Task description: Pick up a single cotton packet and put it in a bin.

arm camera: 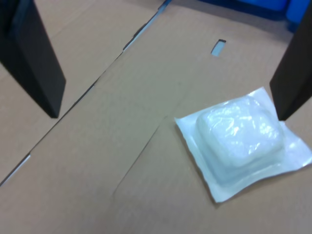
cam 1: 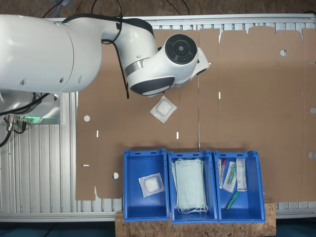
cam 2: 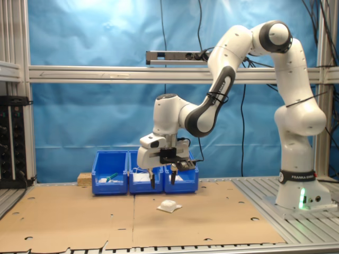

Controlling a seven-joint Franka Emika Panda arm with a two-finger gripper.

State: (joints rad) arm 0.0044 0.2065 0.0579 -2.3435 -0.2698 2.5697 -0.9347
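- The cotton packet (arm camera: 241, 139) lies flat on the cardboard sheet (cam 1: 247, 89) over the bench, well apart from the blue bins (cam 1: 145, 183).
- Your fingers (cam 2: 155, 181) stand spread and empty above it, one near its edge.
- Expect it to be light, soft and slick: pinch the raised pad, not the thin film border.
- There is open room all round it.

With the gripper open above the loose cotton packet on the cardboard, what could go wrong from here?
1. The small square clear-plastic cotton packet sits off-centre, near one finger of the open gripper; descending now, that finger could land on it rather than straddle it.
2. The packet's thin flat edge lies flush on the brown cardboard sheet, so closing could pinch the film only, or slip.
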